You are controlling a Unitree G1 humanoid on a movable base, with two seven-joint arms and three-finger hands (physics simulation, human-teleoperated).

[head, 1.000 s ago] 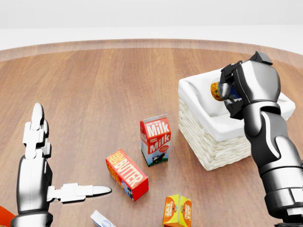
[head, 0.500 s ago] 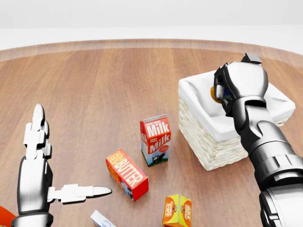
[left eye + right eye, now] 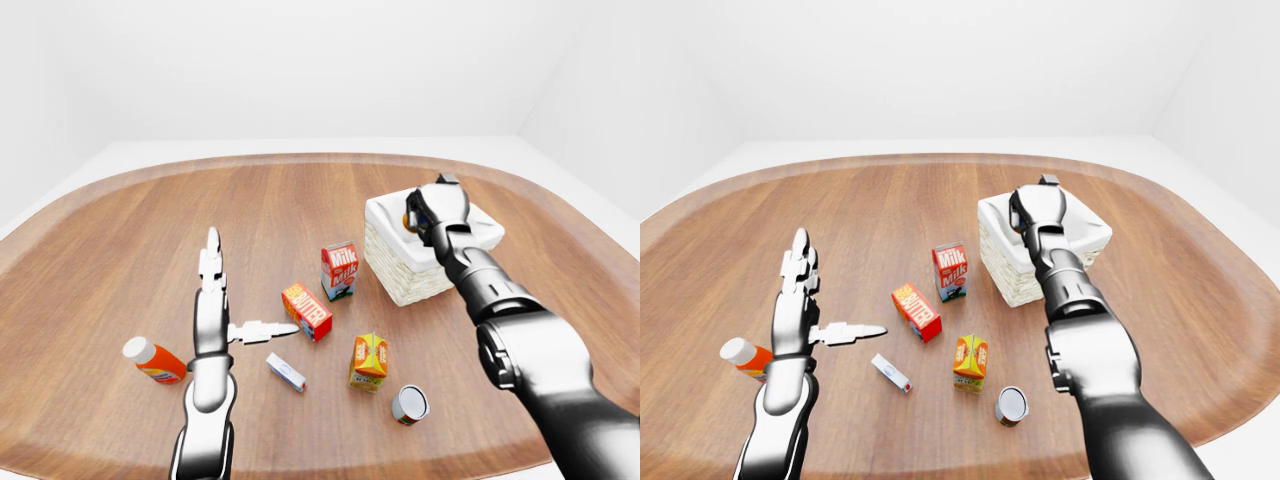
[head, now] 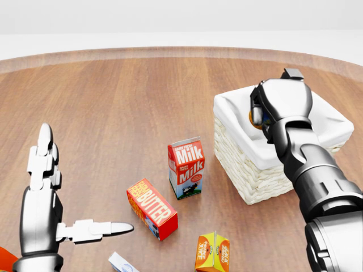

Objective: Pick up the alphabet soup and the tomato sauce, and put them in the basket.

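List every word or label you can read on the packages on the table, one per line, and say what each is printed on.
"Milk", printed twice: milk carton.
"BUTTER": red butter box.
Orange carton: print too small to read.
Small white and blue box: no legible text.
Orange bottle: label too blurred to read.
Can lying near the bottom of the left-eye view: nothing readable.
Can held in the right hand over the basket: label mostly hidden.

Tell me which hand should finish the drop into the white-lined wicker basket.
Right. The right hand hangs over the white-lined wicker basket, fingers closed round the small orange can. The open left hand sits far off at the head view's left.
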